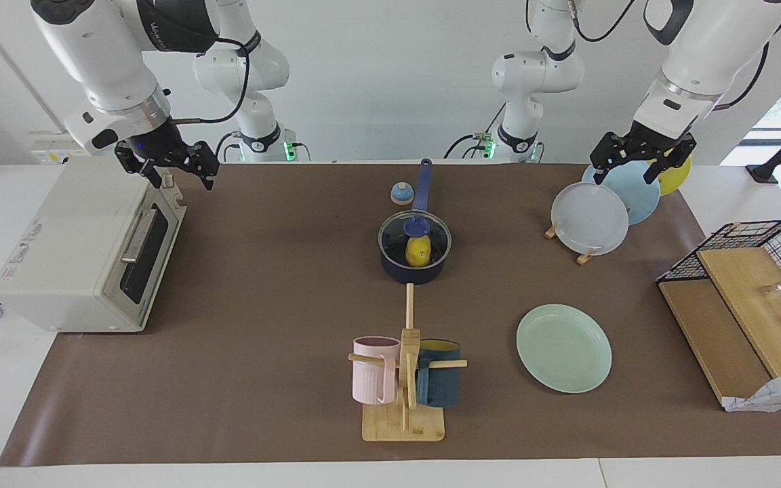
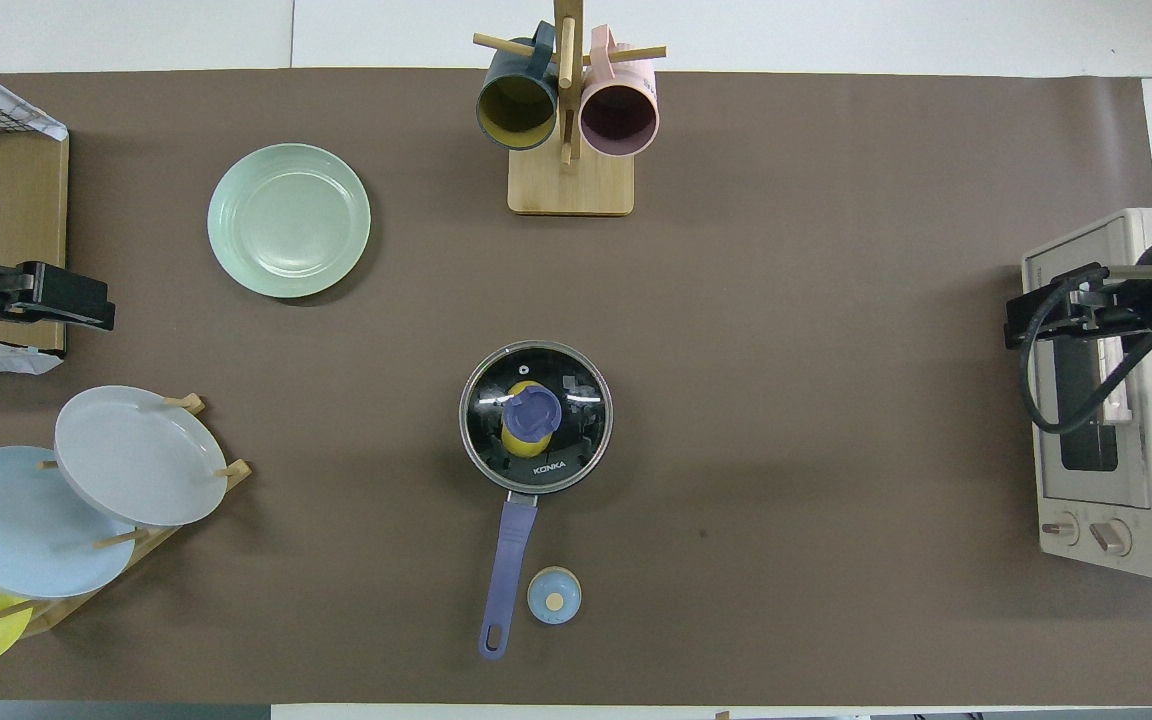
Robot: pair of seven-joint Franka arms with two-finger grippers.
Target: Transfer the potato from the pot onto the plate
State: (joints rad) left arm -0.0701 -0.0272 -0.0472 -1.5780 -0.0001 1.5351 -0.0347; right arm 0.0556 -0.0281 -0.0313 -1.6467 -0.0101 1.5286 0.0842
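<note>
Potato (image 1: pixel 418 250) sits in the pot (image 1: pixel 412 270) mid-table under a glass lid (image 2: pixel 536 417), and I see the mint plate (image 1: pixel 564 348) bare, farther from the robots toward the left arm's end. Left gripper (image 1: pixel 643 163) hangs near the plate rack (image 1: pixel 584 256), fingers spread, holding nothing. Right gripper (image 1: pixel 168 167) is over the toaster oven (image 1: pixel 85 251), also spread

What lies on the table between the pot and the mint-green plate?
Nothing: only bare brown mat separates the pot from the plate, clearest in the overhead view.
</note>
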